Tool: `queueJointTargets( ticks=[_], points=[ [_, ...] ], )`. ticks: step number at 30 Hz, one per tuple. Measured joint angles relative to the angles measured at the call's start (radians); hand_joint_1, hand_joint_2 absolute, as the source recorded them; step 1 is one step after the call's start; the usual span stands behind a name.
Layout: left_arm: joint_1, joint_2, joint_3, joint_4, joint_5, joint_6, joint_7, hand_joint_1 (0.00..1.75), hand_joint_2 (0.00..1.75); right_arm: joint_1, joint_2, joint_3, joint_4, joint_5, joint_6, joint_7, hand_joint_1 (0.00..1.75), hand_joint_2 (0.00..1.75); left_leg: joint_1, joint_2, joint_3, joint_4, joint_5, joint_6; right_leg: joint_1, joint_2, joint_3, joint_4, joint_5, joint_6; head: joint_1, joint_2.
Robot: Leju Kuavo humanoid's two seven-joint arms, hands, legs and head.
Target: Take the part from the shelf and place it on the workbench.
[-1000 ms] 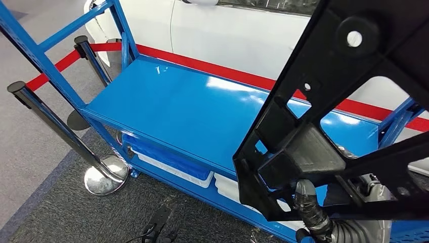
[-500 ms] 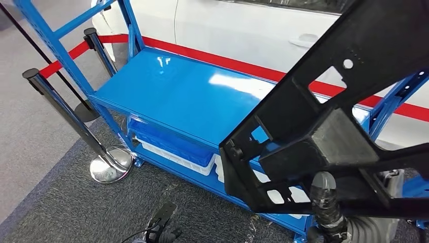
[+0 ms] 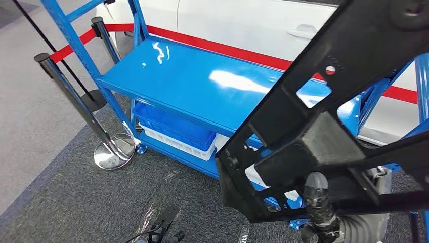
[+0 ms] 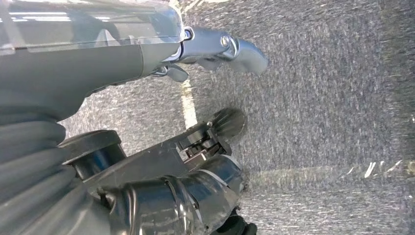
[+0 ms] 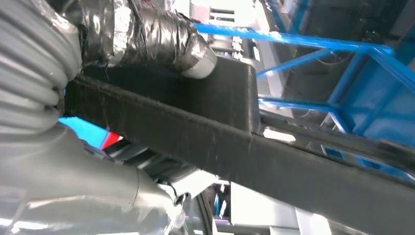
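A large black plastic frame part (image 3: 308, 147) hangs tilted in front of me, off the shelf, over the dark carpet. My right hand (image 3: 319, 215) grips it from below, a taped thumb (image 5: 161, 34) pressed on the part's black bar (image 5: 220, 137). The blue shelf (image 3: 187, 76) stands beyond it, its top deck bare. My left hand (image 4: 195, 191) hangs over the grey carpet, thumb (image 4: 220, 46) apart from the dark fingers, with nothing between them.
A chrome stanchion (image 3: 76, 96) with a round base (image 3: 114, 152) stands left of the shelf, a red belt (image 3: 227, 50) running behind. A white car (image 3: 243, 20) is parked behind the belt. Blue and white bins (image 3: 172, 131) sit on the lower shelf level.
The whole picture has shifted: the camera has moved, and the shelf and stanchion now sit higher and farther off. The black part stays in my right hand.
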Motion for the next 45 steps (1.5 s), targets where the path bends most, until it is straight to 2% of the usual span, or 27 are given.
queueJointTargets(
  ticks=[2, 3, 6, 7, 8, 9, 10, 11, 13, 15, 16, 18, 21, 23, 24, 26, 28, 29, 31, 34, 36, 38, 39, 40, 42, 44, 45],
  points=[
    [0.005, 0.001, 0.000, 0.000, 0.000, 0.000, 0.000, 0.00, 1.75, 0.002, 0.002, 0.000, 0.003, 0.000, 0.000, -0.003, 1.29, 1.75, 0.005, -0.003, -0.011, 0.005, -0.006, -0.011, -0.001, -0.004, -0.018, -0.004, 0.020, -0.018, 0.001, 0.000],
    [0.008, 0.001, 0.000, 0.000, 0.001, -0.001, 0.000, 0.00, 1.75, 0.003, 0.003, 0.000, 0.005, 0.000, 0.001, -0.004, 1.29, 1.75, 0.007, -0.004, -0.021, 0.025, -0.037, -0.015, -0.003, -0.006, -0.030, -0.006, 0.032, -0.025, -0.001, 0.000],
    [0.011, 0.002, 0.000, 0.000, 0.003, -0.003, -0.001, 0.00, 1.75, 0.004, 0.005, 0.001, 0.006, 0.001, 0.004, -0.004, 1.29, 1.75, 0.010, -0.004, -0.058, 0.185, -0.187, -0.024, -0.002, -0.010, -0.072, -0.009, 0.069, -0.036, -0.006, 0.000],
    [0.011, 0.002, 0.000, 0.000, 0.003, -0.005, 0.000, 0.00, 1.75, 0.004, 0.006, 0.001, 0.007, 0.001, 0.006, -0.004, 1.29, 1.75, 0.010, -0.004, -0.059, 0.237, -0.212, -0.024, 0.000, -0.013, -0.088, -0.008, 0.080, -0.037, -0.007, 0.000],
    [0.011, 0.002, 0.000, 0.000, 0.004, -0.007, 0.001, 0.00, 1.75, 0.004, 0.008, 0.002, 0.008, 0.001, 0.007, -0.004, 1.29, 1.75, 0.010, -0.004, -0.048, 0.263, -0.212, -0.021, 0.003, -0.017, -0.101, -0.008, 0.090, -0.038, -0.006, 0.000],
    [0.012, 0.002, 0.000, 0.000, 0.005, -0.010, 0.004, 0.00, 1.75, 0.004, 0.009, 0.003, 0.008, 0.001, 0.009, -0.004, 1.29, 1.75, 0.008, -0.003, -0.022, 0.259, -0.192, -0.017, 0.006, -0.022, -0.114, -0.008, 0.098, -0.039, -0.006, 0.000],
    [0.012, 0.002, 0.000, 0.000, 0.006, -0.013, 0.008, 0.00, 1.75, 0.004, 0.011, 0.003, 0.009, 0.001, 0.012, -0.004, 1.29, 1.75, 0.005, 0.000, 0.020, 0.224, -0.164, -0.010, 0.008, -0.027, -0.125, -0.008, 0.106, -0.039, -0.006, 0.000],
    [0.011, 0.002, 0.000, 0.000, 0.006, -0.017, 0.014, 0.00, 1.75, 0.003, 0.012, 0.004, 0.009, 0.001, 0.015, -0.004, 1.29, 1.75, 0.000, 0.011, 0.073, 0.166, -0.146, -0.001, 0.010, -0.033, -0.132, -0.008, 0.114, -0.038, -0.006, 0.000],
    [0.004, 0.002, 0.000, 0.000, 0.006, -0.023, 0.027, 0.00, 1.75, 0.002, 0.014, 0.004, 0.009, 0.001, 0.021, -0.004, 1.29, 1.75, -0.015, 0.042, 0.172, 0.029, -0.155, 0.017, 0.011, -0.051, -0.138, -0.009, 0.127, -0.031, -0.006, 0.000],
    [-0.003, 0.003, 0.000, 0.000, 0.006, -0.025, 0.037, 0.00, 1.75, 0.000, 0.016, 0.005, 0.010, 0.001, 0.026, -0.004, 1.29, 1.75, -0.026, 0.049, 0.204, -0.043, -0.174, 0.030, 0.009, -0.073, -0.136, -0.017, 0.142, -0.018, -0.005, 0.000],
    [-0.003, 0.003, 0.000, 0.000, 0.006, -0.026, 0.039, 0.00, 1.75, -0.001, 0.017, 0.005, 0.010, 0.000, 0.028, -0.004, 1.29, 1.75, -0.025, 0.039, 0.202, -0.052, -0.165, 0.033, 0.008, -0.081, -0.135, -0.022, 0.148, -0.011, -0.005, 0.000],
    [0.002, 0.002, -0.001, 0.000, 0.006, -0.027, 0.042, 0.00, 1.75, -0.004, 0.018, 0.006, 0.011, -0.003, 0.033, -0.004, 1.29, 1.75, -0.020, 0.023, 0.199, -0.068, -0.139, 0.041, 0.006, -0.065, -0.144, -0.009, 0.134, 0.001, -0.004, 0.000],
    [0.006, 0.000, -0.001, 0.000, 0.006, -0.028, 0.044, 0.00, 1.75, -0.005, 0.018, 0.007, 0.014, -0.010, 0.037, -0.004, 1.29, 1.75, -0.016, 0.002, 0.179, -0.071, -0.113, 0.053, 0.006, -0.019, -0.206, 0.151, 0.030, 0.009, 0.001, 0.000],
    [0.007, -0.004, -0.001, 0.000, 0.006, -0.028, 0.050, 0.00, 1.75, -0.005, 0.018, 0.008, 0.017, -0.030, 0.040, -0.005, 1.29, 1.75, -0.017, -0.016, 0.162, -0.063, -0.106, 0.054, 0.007, -0.011, -0.227, 0.234, 0.000, 0.011, 0.002, 0.000],
    [0.008, -0.005, -0.001, 0.000, 0.006, -0.025, 0.055, 0.00, 1.75, -0.005, 0.018, 0.008, 0.019, -0.045, 0.042, -0.006, 1.29, 1.75, -0.017, -0.026, 0.155, -0.056, -0.105, 0.053, 0.007, -0.010, -0.212, 0.222, 0.012, 0.011, 0.002, 0.000],
    [0.010, -0.010, -0.001, 0.000, 0.005, -0.018, 0.064, 0.00, 1.75, -0.007, 0.018, 0.008, 0.020, -0.073, 0.045, -0.010, 1.29, 1.75, -0.016, -0.047, 0.144, -0.040, -0.107, 0.049, 0.006, 0.011, -0.138, 0.104, 0.061, 0.006, 0.003, 0.000],
    [0.007, -0.015, -0.001, 0.000, 0.003, -0.012, 0.071, 0.00, 1.75, -0.009, 0.019, 0.008, 0.021, -0.088, 0.051, -0.015, 1.29, 1.75, -0.014, -0.065, 0.126, -0.021, -0.111, 0.041, 0.004, 0.045, -0.082, 0.002, 0.083, 0.001, 0.002, 0.000],
    [0.005, -0.018, -0.001, 0.000, 0.001, -0.011, 0.075, 0.00, 1.75, -0.010, 0.020, 0.008, 0.021, -0.092, 0.054, -0.018, 1.29, 1.75, -0.012, -0.073, 0.117, -0.016, -0.110, 0.036, 0.005, 0.054, -0.076, -0.012, 0.078, -0.002, 0.001, 0.000],
    [0.004, -0.021, -0.001, 0.000, -0.002, -0.010, 0.081, 0.00, 1.75, -0.014, 0.021, 0.008, 0.020, -0.098, 0.059, -0.022, 1.29, 1.75, -0.008, -0.090, 0.107, -0.015, -0.106, 0.025, 0.005, 0.041, -0.074, -0.020, 0.081, -0.007, 0.002, 0.000],
    [0.005, -0.023, -0.001, 0.000, -0.004, -0.010, 0.088, 0.00, 1.75, -0.024, 0.026, 0.008, 0.020, -0.104, 0.067, -0.023, 1.29, 1.75, -0.009, -0.064, 0.080, 0.035, -0.136, 0.005, -0.004, 0.008, -0.060, -0.044, 0.089, -0.019, -0.004, 0.000],
    [0.003, -0.025, -0.001, 0.000, -0.004, -0.010, 0.091, 0.00, 1.75, -0.027, 0.029, 0.008, 0.021, -0.114, 0.073, -0.025, 1.29, 1.75, -0.001, -0.031, 0.019, 0.152, -0.186, -0.008, -0.005, -0.015, -0.055, -0.048, 0.089, -0.021, -0.009, 0.000],
    [0.003, -0.025, -0.001, 0.000, -0.005, -0.010, 0.095, 0.00, 1.75, -0.027, 0.030, 0.008, 0.023, -0.128, 0.078, -0.029, 1.29, 1.75, 0.009, -0.018, -0.034, 0.241, -0.203, -0.019, -0.007, -0.037, -0.055, -0.048, 0.087, -0.021, -0.009, 0.000],
    [0.004, -0.025, -0.001, 0.000, -0.007, -0.009, 0.098, 0.00, 1.75, -0.027, 0.030, 0.008, 0.023, -0.135, 0.082, -0.032, 1.29, 1.75, 0.013, -0.014, -0.036, 0.236, -0.186, -0.024, -0.009, -0.047, -0.054, -0.047, 0.085, -0.019, -0.009, 0.000],
    [0.005, -0.025, -0.001, 0.000, -0.009, -0.007, 0.102, 0.00, 1.75, -0.027, 0.030, 0.008, 0.024, -0.143, 0.086, -0.036, 1.29, 1.75, 0.017, -0.007, -0.018, 0.194, -0.153, -0.028, -0.011, -0.056, -0.053, -0.045, 0.083, -0.016, -0.009, 0.000],
    [0.004, -0.026, -0.001, 0.000, -0.015, 0.002, 0.111, 0.00, 1.75, -0.029, 0.030, 0.008, 0.024, -0.152, 0.100, -0.041, 1.29, 1.75, 0.016, 0.028, 0.045, 0.059, -0.087, -0.033, -0.014, -0.071, -0.048, -0.043, 0.077, -0.006, -0.011, 0.000],
    [0.002, -0.026, -0.001, 0.000, -0.018, 0.009, 0.115, 0.00, 1.75, -0.033, 0.030, 0.008, 0.023, -0.154, 0.117, -0.041, 1.29, 1.75, 0.007, 0.056, 0.080, -0.018, -0.068, -0.024, -0.009, -0.086, -0.044, -0.042, 0.074, 0.007, -0.012, 0.000],
    [0.002, -0.026, -0.002, 0.000, -0.018, 0.008, 0.115, 0.00, 1.75, -0.035, 0.030, 0.008, 0.023, -0.154, 0.126, -0.041, 1.29, 1.75, 0.002, 0.055, 0.080, -0.022, -0.071, -0.016, -0.006, -0.095, -0.042, -0.044, 0.073, 0.012, -0.012, 0.000]
  ],
)
